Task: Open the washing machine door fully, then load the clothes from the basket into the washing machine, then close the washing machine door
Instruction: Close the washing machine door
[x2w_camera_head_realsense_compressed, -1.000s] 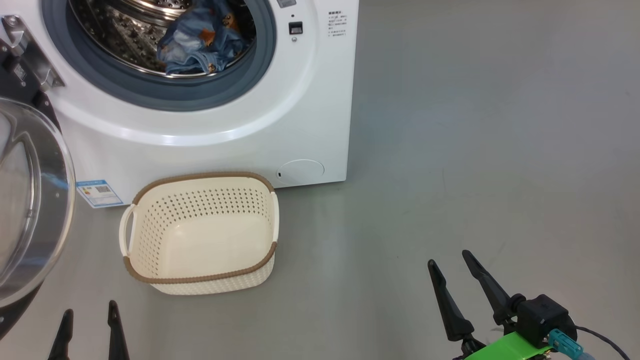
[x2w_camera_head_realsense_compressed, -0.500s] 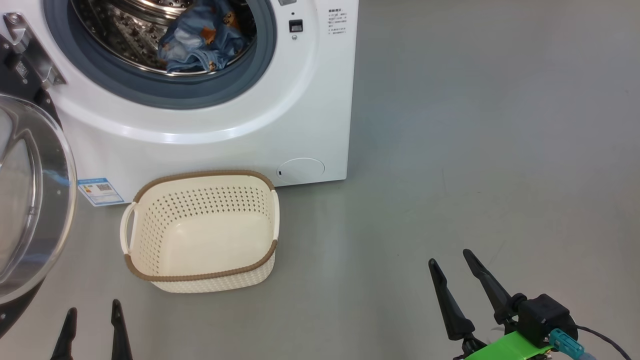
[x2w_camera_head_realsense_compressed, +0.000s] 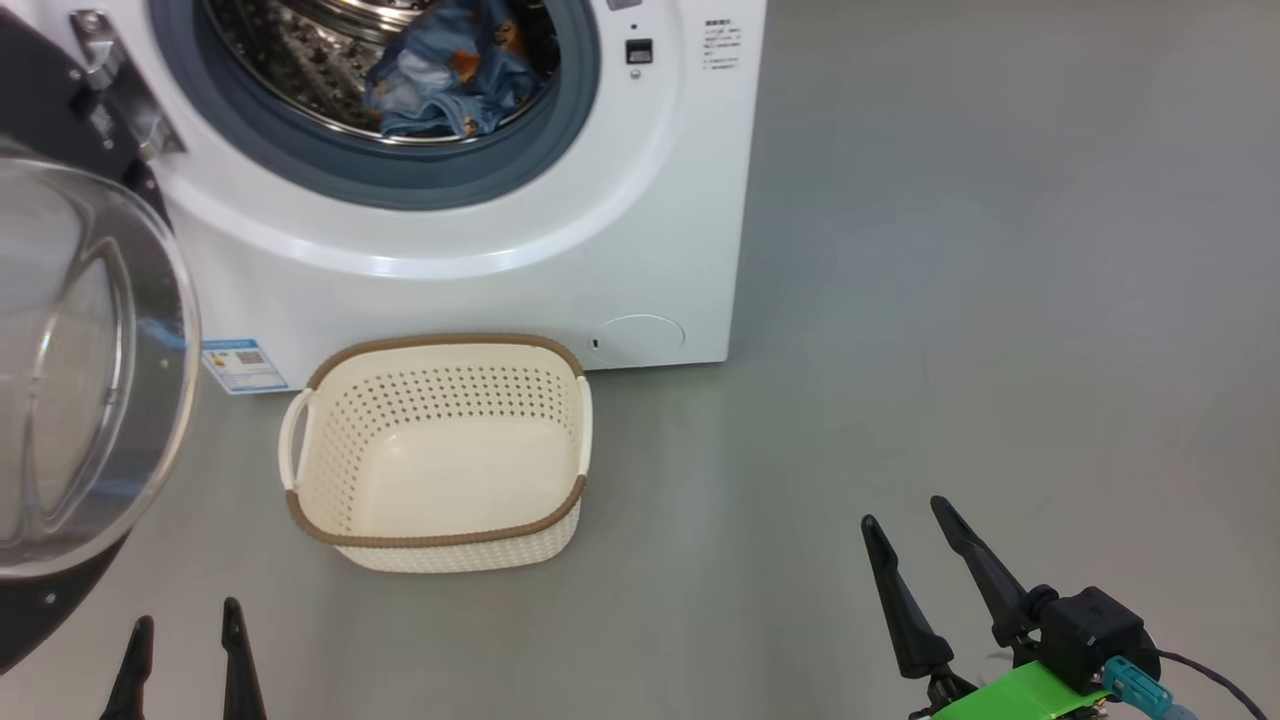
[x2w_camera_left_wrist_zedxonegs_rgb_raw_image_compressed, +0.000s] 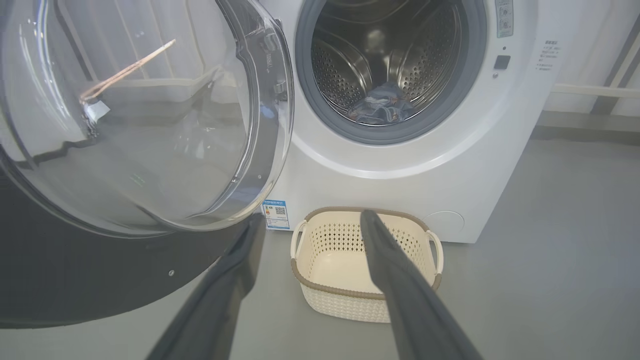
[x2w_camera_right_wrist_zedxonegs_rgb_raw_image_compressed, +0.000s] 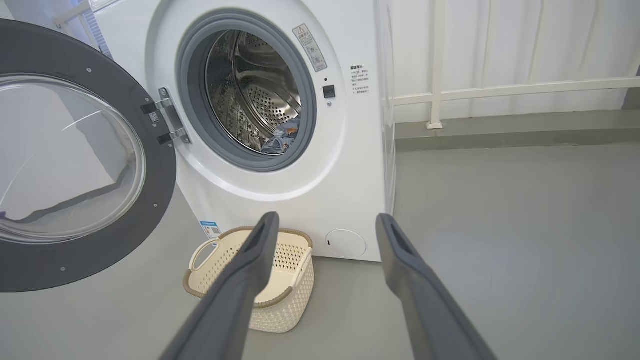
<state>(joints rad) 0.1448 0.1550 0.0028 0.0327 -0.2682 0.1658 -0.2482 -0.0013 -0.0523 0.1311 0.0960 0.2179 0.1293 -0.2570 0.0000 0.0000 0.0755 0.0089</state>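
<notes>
The washing machine stands at the top of the head view, its door swung wide open to the left. Blue printed clothes lie in the steel drum, and show again as a small heap in both wrist views. The cream basket sits on the floor in front of the machine with nothing in it. My left gripper hangs open at the lower left, near the door's bottom rim. My right gripper is open at the lower right, well clear of the basket.
Grey floor stretches to the right of the machine. A blue energy label is stuck low on the machine's front, across from a round cap. A white rail and wall run behind the machine at the right.
The whole head picture has shifted to the right, so the camera has turned slightly. Machine, door, basket and clothes keep their places; both grippers stay open.
</notes>
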